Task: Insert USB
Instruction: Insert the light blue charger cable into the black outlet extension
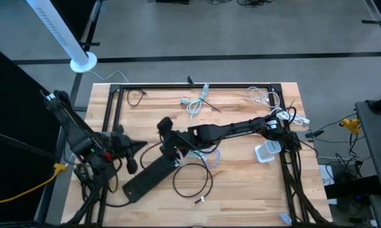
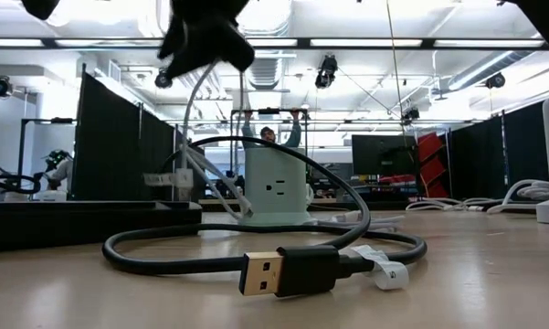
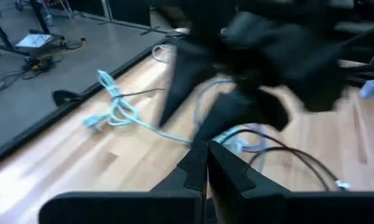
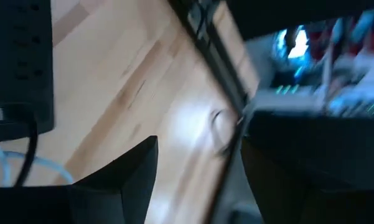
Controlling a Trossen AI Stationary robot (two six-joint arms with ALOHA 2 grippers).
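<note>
A black USB cable lies coiled on the wooden table. Its gold USB-A plug rests flat on the near part of the table. A black power strip lies slantwise left of the coil; it shows in the right wrist view with a black cord in its end. My right gripper hangs open above the strip's far end. My left gripper is shut, just left of the right gripper, and holds nothing that shows.
A white power tower stands to the right. Pale cables lie along the far edge, with a small black cord at far left. A black frame rims the table. A person stands far behind the table.
</note>
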